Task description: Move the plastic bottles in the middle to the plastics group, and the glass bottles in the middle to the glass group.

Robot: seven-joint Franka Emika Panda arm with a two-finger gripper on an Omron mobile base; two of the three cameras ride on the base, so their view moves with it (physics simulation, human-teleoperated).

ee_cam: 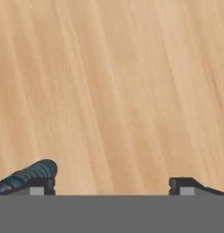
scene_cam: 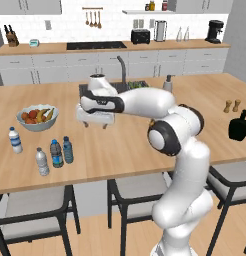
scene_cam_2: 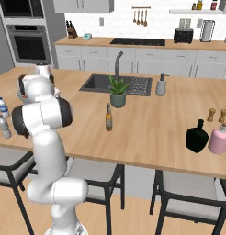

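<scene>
The four water bottles now stand together at the left end of the bench: the blue-capped bottle set back at about 10 o'clock from the rest, then the greyish ribbed bottle, the dark bottle with the blue label and the pale blue bottle in a close row, near one another but apart. Judged from that, the plastics half of the task looks done. The amber bottle stands upright in the middle of the bench, just in front of the potted plant, so the glass step appears to be the one in hand.

The claw hangs above bare wood with nothing between its fingers. In the hand view its two dark fingertips sit wide apart over plain bench top, so it is spread and empty.

In the right base view the amber bottle lies off at roughly 3 o'clock from the arm, well apart from it. In the left base view the arm's own white bulk covers the place where that bottle would stand. The black glass bottle waits near the right end, just beside a pink bottle, with the wooden shakers behind them at about 12 o'clock.

The next move probably calls for swinging the claw across toward the amber bottle, lowering it around the slim body below the neck, and closing squarely, since so narrow and tall a thing may tip if nudged.
</scene>
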